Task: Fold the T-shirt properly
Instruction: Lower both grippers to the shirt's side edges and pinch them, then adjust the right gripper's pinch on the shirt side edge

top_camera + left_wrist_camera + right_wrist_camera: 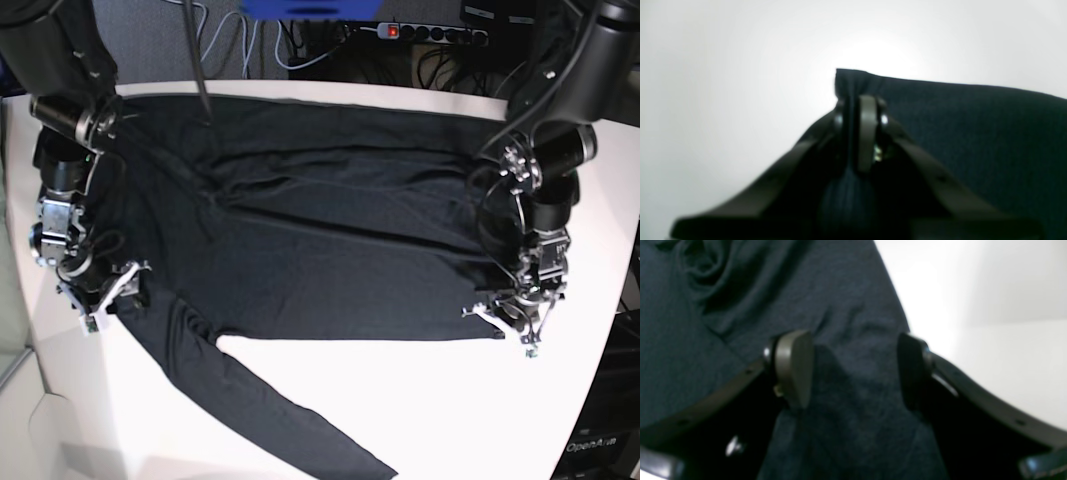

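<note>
- Now your left gripper (858,133) is clenched on the T-shirt (330,230) corner, lower right of the base view.
- Your right gripper (853,370) gapes over fabric, lower left.

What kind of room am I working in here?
Probably a lab or workshop bench, not a home: a plain white table holding the black T-shirt, with a power strip and loose cables behind it.

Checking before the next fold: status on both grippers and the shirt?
Left gripper shut on T-shirt corner. Right gripper open, astride the shirt's edge. Shirt spread on white table, one sleeve trailing. Nothing in the way.
</note>
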